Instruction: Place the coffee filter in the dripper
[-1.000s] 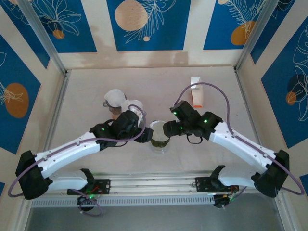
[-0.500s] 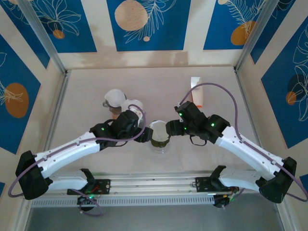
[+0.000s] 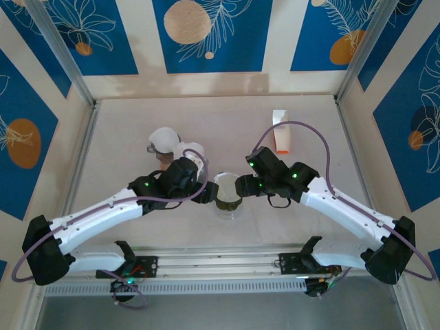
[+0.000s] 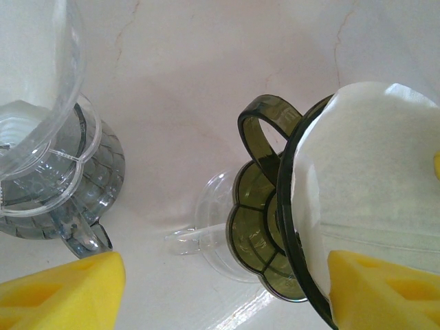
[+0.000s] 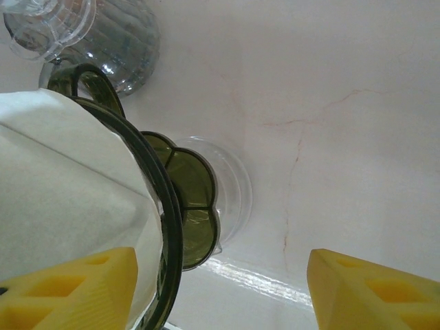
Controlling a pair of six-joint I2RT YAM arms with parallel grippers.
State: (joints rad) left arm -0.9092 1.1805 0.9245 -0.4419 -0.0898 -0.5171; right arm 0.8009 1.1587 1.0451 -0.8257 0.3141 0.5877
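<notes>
Seen from above, two arms meet at the middle of a pale table point(image 3: 137, 124), one on each side of a dark green dripper point(image 3: 229, 201). The white paper filter point(image 3: 225, 182) sits inside the dripper, its top edge rising a little past the rim. The dripper rests on a clear glass stand point(image 4: 213, 227). Some clear glassware point(image 3: 165, 141) stands behind the left arm, and a white and orange box point(image 3: 280, 130) stands farther back on the right.

The left gripper point(image 3: 208, 191) is wide open and has hold of nothing. In its wrist view one yellow finger point(image 4: 385, 289) lies over the paper at the rim, while the other hangs well apart over bare table. You cannot tell whether the near finger touches the paper. The right gripper point(image 3: 241, 185) is likewise spread and empty, with one finger point(image 5: 69, 289) over the filter and the other well clear of the dripper.

Expect the filter to be very light, soft and quick to crease, so a hard pinch would likely crumple it. If it needs seating, nudge it gently against the inside wall or take it by the upper edge. The dripper looks light and perched rather than fixed. Its looped handle point(image 4: 268, 130) seems the safest place to steady it — a sideways push could tip it off the stand.
</notes>
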